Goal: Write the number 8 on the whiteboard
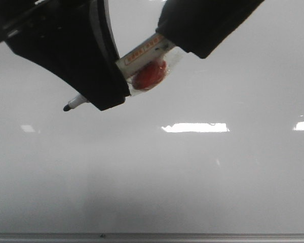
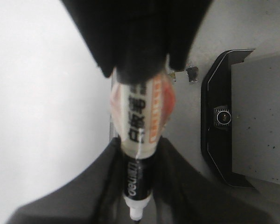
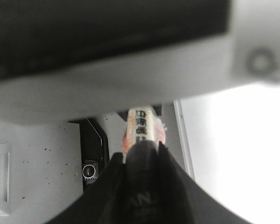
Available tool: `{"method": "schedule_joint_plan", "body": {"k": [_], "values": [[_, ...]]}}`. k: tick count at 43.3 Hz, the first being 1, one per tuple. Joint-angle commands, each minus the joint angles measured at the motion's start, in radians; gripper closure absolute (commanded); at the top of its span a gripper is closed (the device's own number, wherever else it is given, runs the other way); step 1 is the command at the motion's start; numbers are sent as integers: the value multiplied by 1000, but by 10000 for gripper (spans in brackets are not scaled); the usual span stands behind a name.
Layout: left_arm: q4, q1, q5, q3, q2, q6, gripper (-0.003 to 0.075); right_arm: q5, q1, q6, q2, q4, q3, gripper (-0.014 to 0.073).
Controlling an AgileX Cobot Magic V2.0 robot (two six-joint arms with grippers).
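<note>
Whiteboard point(image 1: 202, 177): I see it filling the front view, glossy and pale, with its grey edge strip along the bottom; no marker line shows on it anywhere, so the number 8 is not begun.
Marker point(image 1: 142, 61): it hangs above the board, tilted, its black tip pointing down to the left, uncapped and clear of the surface as far as I can tell.
Left gripper point(image 1: 111, 81): clamped on the marker's lower barrel, with the tip poking out just past it.
Right gripper point(image 1: 177, 43): closed on the marker's upper end, beside the red patch under its clear wrap.
Step in hand: I judge this to be the marker passing between the two arms, or being steadied, before writing.
Next move: one gripper should let go, then I would bring the tip squarely down to touch the board for the upper loop.
</note>
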Motion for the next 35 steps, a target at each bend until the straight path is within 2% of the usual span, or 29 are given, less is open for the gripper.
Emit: {"method": "schedule_joint_plan", "body": {"k": [1, 5, 9, 15, 20, 23, 26, 31, 35], "values": [[-4, -6, -48, -33, -38, -40, 364, -18, 0, -5, -24, 32, -32, 660], [24, 7, -48, -33, -72, -105, 284, -18, -3, 16, -37, 11, -32, 673], [44, 45, -46, -33, -127, -165, 279, -20, -10, 93, -68, -86, -32, 673], [41, 150, -55, -10, -241, -244, 279, -13, -62, 310, -135, -267, -32, 673], [41, 259, -83, 49, -358, -323, 279, -51, -155, 485, -213, -295, -1, 673], [40, 322, -105, 93, -420, -384, 279, -146, -206, 590, -268, -276, 60, 673], [32, 380, -122, 138, -480, -419, 279, -311, -233, 668, -330, -224, 159, 673], [27, 426, -137, 183, -537, -419, 279, -532, -232, 668, -373, -208, 289, 673], [27, 428, -143, 189, -548, -419, 279, -616, -232, 664, -364, -209, 331, 687]]}}
